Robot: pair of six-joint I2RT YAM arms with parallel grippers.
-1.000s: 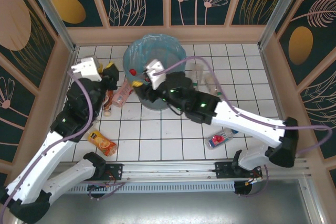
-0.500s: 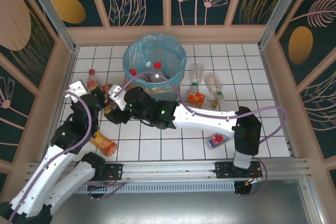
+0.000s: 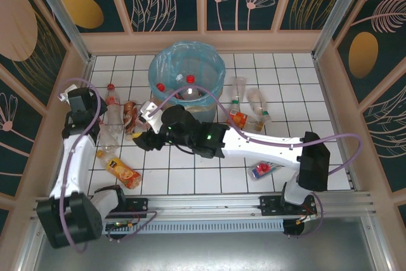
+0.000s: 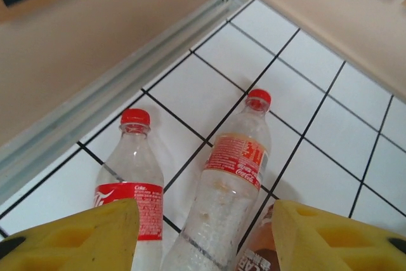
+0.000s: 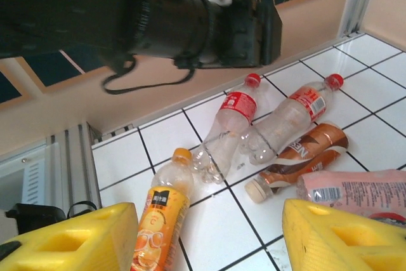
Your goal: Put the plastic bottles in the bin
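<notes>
Drawn back toward the left wall since half a second ago, the left claw (image 4: 203, 236) hangs over the far-left tiles of the counter (image 4: 209, 87). Its yellow fingers (image 4: 76, 233) are spread apart with nothing gripped. Just under it two clear plastic bottles (image 4: 231, 176) lie side by side, both red-capped. The one nearer the wall has a red label, the other an orange-red one. Part of a brown bottle (image 4: 254, 252) shows at the lower edge.

The right claw (image 5: 206, 239), stretched across from the right, has moved lower over the past second. Its fingers are likewise apart and empty, well above the tiles. Ahead of it lie an orange-capped bottle (image 5: 162, 214), the two red-capped ones, the brown bottle, and beside its right finger a pink-labelled bottle (image 5: 355, 191).

Farther out, the bin (image 3: 219, 71) stands at the back of the counter, left of centre, with red-capped bottles inside. Several more bottles lie on the tiles right of the bin. A red-labelled bottle (image 3: 265, 169) lies near the front right.
</notes>
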